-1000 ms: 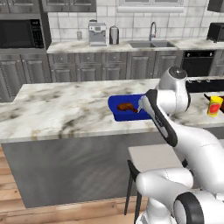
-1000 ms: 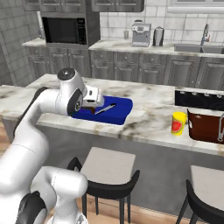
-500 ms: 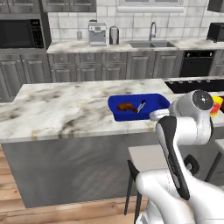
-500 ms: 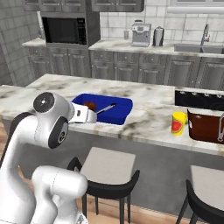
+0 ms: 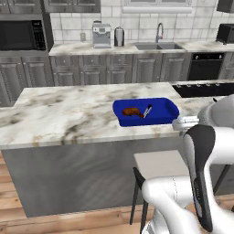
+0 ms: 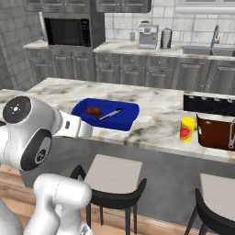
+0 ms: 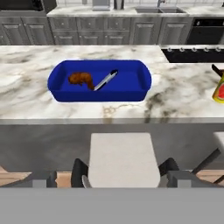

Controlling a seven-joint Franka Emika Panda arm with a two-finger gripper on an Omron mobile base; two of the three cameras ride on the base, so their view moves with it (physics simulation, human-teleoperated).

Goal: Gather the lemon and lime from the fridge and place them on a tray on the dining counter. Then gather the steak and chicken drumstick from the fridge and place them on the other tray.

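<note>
I am finding the chicken drumstick (image 7: 81, 79) lying in the other tray (image 7: 144, 81); gripper (image 7: 111, 177) is gaping wide, carrying nothing (steak apparently outstanding), so I am judging a fridge trip next.

Blue tray (image 6: 129, 120) on marble counter (image 6: 160, 119), drumstick (image 6: 93, 111) and utensil (image 6: 110, 114) inside; yellow cup (image 6: 187, 129) beside red-brown tray (image 6: 213, 133) at right

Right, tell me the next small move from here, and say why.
Probably turn away from the dining counter and head back toward the fridge. The gripper is open and holds nothing, pulled back over a stool. The blue tray holds a brown piece of meat, seemingly the drumstick, beside a metal utensil, so the steak looks still to fetch.
</note>
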